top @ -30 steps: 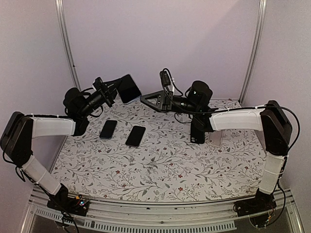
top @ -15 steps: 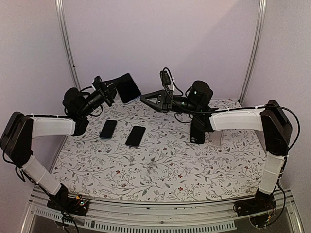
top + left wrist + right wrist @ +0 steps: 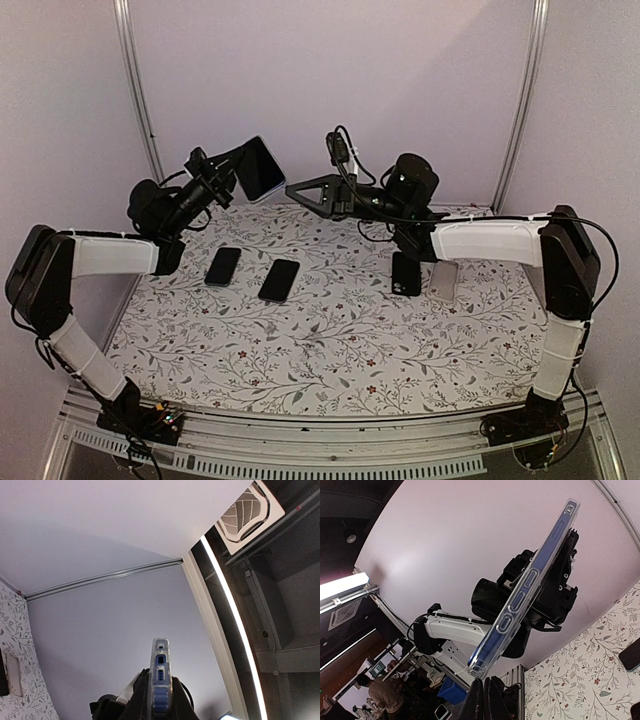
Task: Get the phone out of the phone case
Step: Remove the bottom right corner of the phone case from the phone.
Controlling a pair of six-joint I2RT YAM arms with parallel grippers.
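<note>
My left gripper (image 3: 236, 172) is shut on the phone in its clear case (image 3: 259, 168) and holds it high above the table's back left, screen facing the camera. In the left wrist view the cased phone (image 3: 160, 667) stands edge-on between the gripper's (image 3: 161, 700) black fingers (image 3: 138, 702), blue phone inside the clear shell. My right gripper (image 3: 293, 190) is shut and empty, its tip just right of the phone. In the right wrist view its closed tips (image 3: 487, 682) sit right under the lower corner of the cased phone (image 3: 522, 600).
Two dark phones (image 3: 223, 266) (image 3: 279, 279) lie on the floral table (image 3: 330, 340) at the left centre. A black phone (image 3: 405, 273) and a silver one (image 3: 443, 280) lie under the right arm. Metal frame posts (image 3: 138, 90) stand at the back corners.
My left gripper has raised the cased phone and tilted it more upright. My right gripper has risen, staying close to the phone's edge.
</note>
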